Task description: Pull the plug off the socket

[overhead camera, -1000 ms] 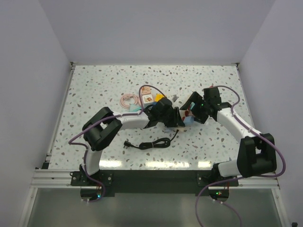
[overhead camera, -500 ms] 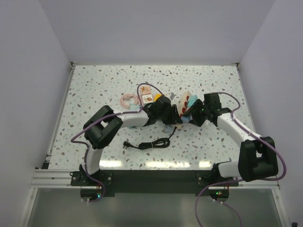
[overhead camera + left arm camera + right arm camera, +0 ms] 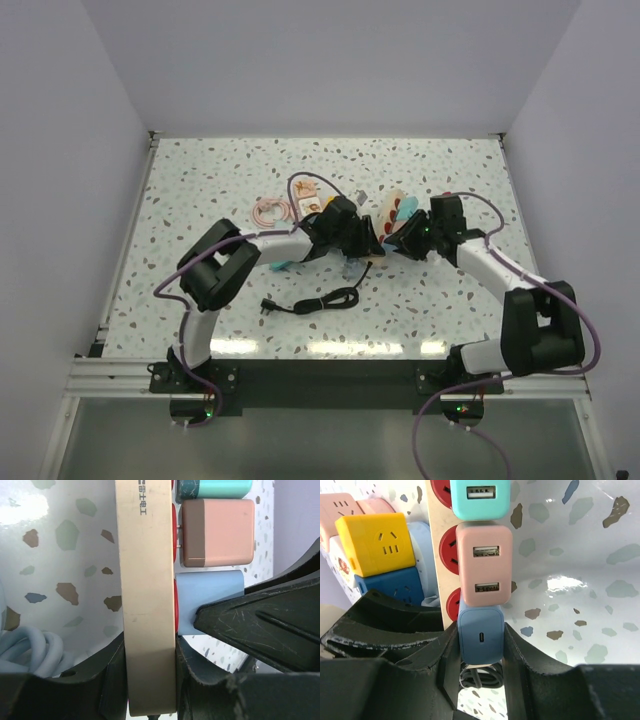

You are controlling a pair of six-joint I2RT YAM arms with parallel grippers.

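In the right gripper, blue plug.

A speckled terrazzo table is shown; a coiled pink cable and a bundled black cord are laid on it.

One power strip, one teal charger, one pink charger, one blue charger, one yellow cube, one blue cube.

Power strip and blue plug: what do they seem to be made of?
The power strip: probably moulded plastic, beige, satin; smooth face with printed characters and a soft sheen. The blue plug: likely matte plastic; even pale-blue shell, rounded edges, no glare.
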